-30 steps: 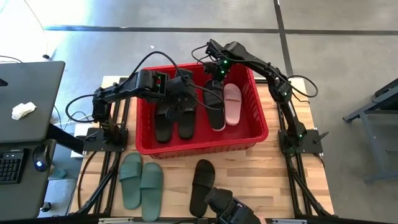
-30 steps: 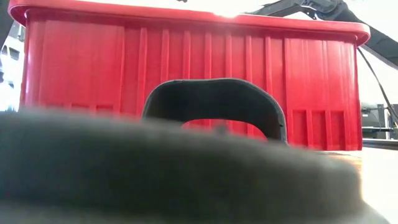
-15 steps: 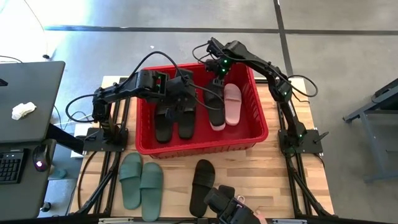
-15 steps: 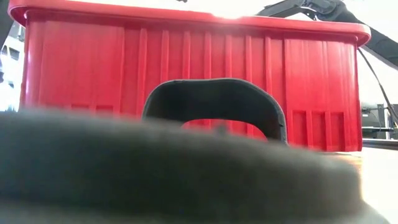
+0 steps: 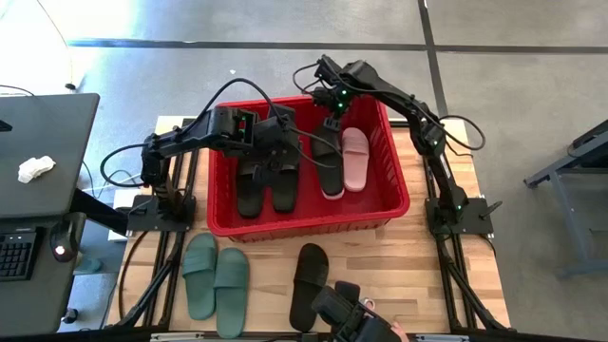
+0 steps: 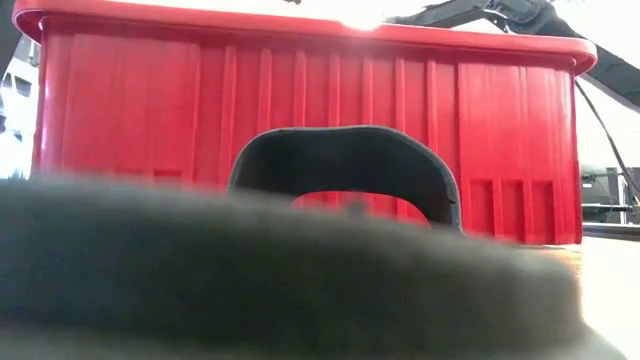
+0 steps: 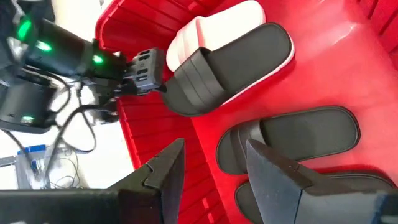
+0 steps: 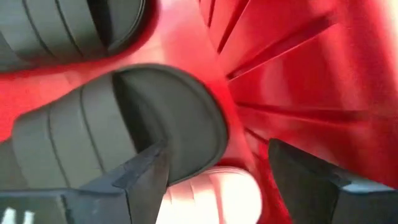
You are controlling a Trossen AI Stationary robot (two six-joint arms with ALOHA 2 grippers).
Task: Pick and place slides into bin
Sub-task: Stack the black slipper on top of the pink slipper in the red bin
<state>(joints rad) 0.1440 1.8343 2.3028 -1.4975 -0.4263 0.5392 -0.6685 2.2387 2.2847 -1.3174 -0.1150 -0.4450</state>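
Observation:
The red bin [image 5: 304, 228] stands mid-table, its near wall [image 6: 150, 100] filling the low view. In it lie two black slides [image 5: 249, 185] [image 5: 283, 180], a third black slide [image 5: 329, 163] resting partly on a pink slide [image 5: 332, 193], and a second pink slide [image 5: 355, 157]. My left gripper [image 5: 285, 142] [image 7: 211, 168] is open over the black pair's far ends [image 7: 292, 137]. My right gripper [image 5: 332, 112] [image 8: 217, 168] is open above the third black slide's far end [image 8: 124, 124]. Two green slides [image 5: 215, 275] and a black slide [image 5: 309, 280] lie on the table near the front.
The black slide on the table shows its strap [image 6: 345, 150] close before the low camera [image 5: 351, 318]. A desk with a keyboard [image 5: 14, 252] stands left of the table. A hand with a black device reaches in over the wood [image 5: 408, 275] at the front right.
My right gripper has kept much the same place over the third black slide, which stays lying on the pink one. My left arm has kept still.

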